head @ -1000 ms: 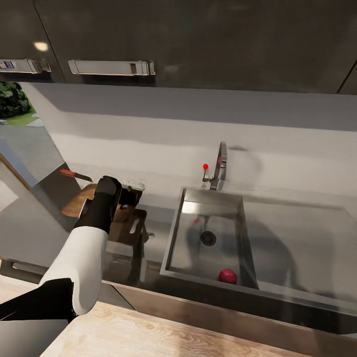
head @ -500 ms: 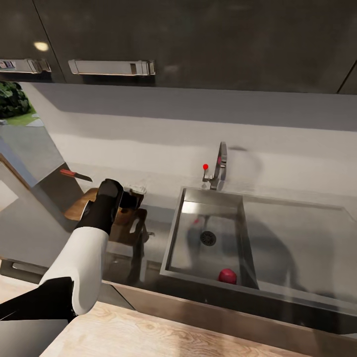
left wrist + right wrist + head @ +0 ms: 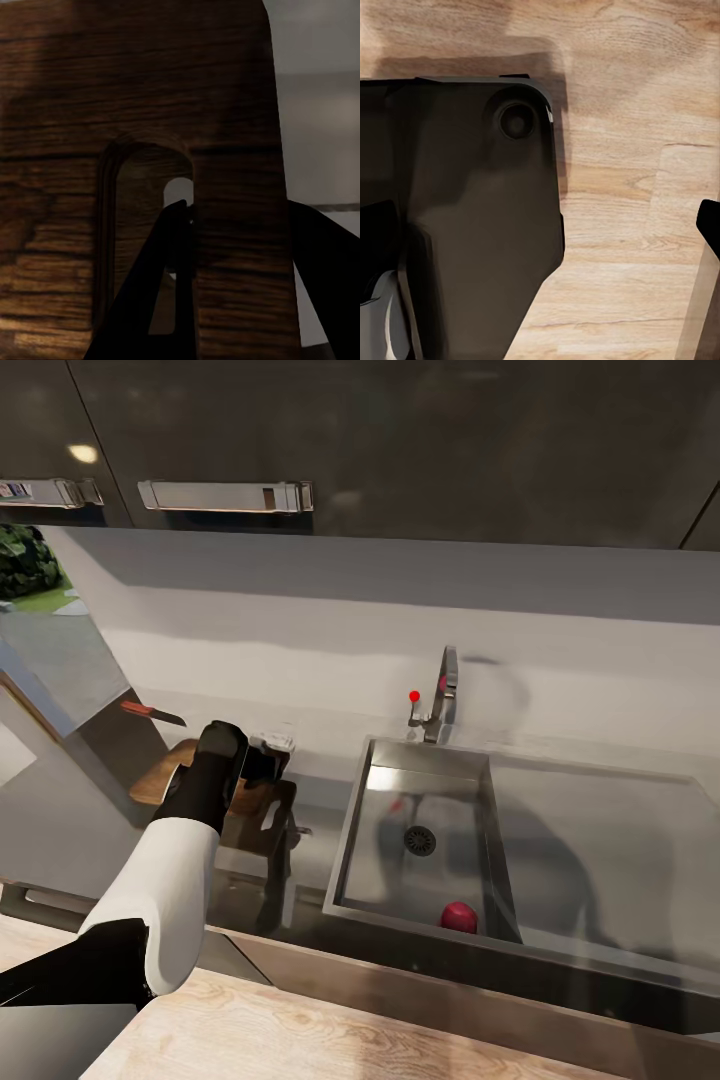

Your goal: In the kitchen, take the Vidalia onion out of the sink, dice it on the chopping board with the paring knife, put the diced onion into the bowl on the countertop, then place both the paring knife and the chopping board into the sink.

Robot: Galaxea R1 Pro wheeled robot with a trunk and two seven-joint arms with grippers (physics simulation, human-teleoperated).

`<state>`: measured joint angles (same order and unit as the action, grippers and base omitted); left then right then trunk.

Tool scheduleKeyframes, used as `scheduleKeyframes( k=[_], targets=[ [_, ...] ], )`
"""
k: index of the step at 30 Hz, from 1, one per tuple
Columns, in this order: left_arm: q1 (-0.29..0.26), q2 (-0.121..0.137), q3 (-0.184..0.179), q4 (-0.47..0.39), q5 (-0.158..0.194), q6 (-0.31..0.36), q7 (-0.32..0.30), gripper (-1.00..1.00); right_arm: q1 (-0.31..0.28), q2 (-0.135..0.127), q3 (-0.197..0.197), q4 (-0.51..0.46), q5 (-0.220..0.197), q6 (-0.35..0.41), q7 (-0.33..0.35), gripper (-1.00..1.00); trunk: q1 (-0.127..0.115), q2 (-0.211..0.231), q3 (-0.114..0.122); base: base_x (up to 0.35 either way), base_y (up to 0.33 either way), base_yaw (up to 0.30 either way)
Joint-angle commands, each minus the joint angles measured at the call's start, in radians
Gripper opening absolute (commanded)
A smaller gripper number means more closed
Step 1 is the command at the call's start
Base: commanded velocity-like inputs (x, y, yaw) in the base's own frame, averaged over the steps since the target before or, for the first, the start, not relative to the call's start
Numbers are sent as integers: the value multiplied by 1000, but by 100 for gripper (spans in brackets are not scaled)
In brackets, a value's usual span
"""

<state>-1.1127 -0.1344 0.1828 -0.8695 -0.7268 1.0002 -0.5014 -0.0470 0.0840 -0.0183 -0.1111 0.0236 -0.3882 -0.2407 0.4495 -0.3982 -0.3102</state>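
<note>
Board by the sink, onion in the basin

Knife first: the paring knife has a red handle and a thin dark blade, and it lies on the shiny grey countertop at about 10 o'clock from the board. The chopping board is brown wood with lines in it and a rounded slot hole. The left gripper reaches out over the board on a bent white-and-black arm; in the left wrist view one dark finger pokes at the slot. I cannot tell how wide it is open. The steel sink is a box shape with a round drain. The Vidalia onion, small and red, sits at 5 o'clock from the drain. The grey tap has a red knob.
</note>
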Motion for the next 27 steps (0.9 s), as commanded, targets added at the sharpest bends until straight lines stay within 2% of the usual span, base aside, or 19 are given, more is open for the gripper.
scheduleKeyframes(
  k=[1,8,27],
  targets=[
    [-1,-1,4,-1,-11,1,-11,-100,-1,0,-2,1,2,-3,-4,100,1,-2,-2,0,0,0],
    [-1,-2,4,-5,-11,2,-11,-100,-1,1,-2,1,2,-3,-4,100,1,-2,-4,0,0,0],
    [-1,-2,4,-7,-11,2,-10,-100,-1,1,-2,1,2,-3,-4,100,1,-2,-34,0,0,0]
  ],
)
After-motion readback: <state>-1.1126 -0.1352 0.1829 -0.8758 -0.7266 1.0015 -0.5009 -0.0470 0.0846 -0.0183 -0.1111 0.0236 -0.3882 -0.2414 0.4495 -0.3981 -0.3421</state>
